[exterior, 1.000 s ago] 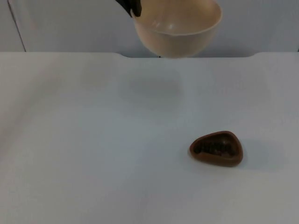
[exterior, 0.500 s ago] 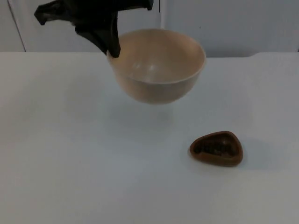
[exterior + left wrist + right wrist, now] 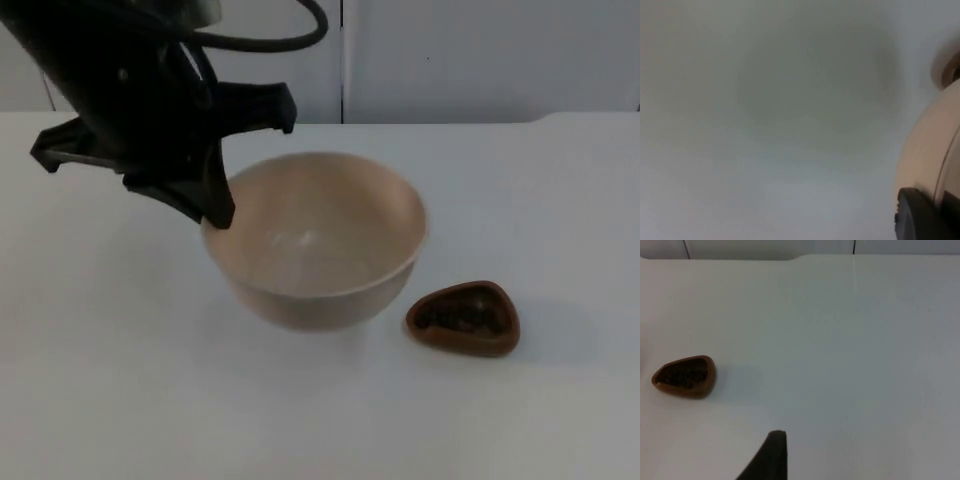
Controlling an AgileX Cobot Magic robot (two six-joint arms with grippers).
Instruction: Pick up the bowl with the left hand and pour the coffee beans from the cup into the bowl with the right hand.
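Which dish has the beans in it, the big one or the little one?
The little brown cup on the table holds the dark beans. The big cream bowl, gripped at its rim by the left pincer, is empty.

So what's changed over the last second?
The left gripper, shut on the rim of the bowl, has carried it from the far edge of the table forward and down, to just beside the cup of beans. The bowl is empty. The cup has not moved; the right arm waits.
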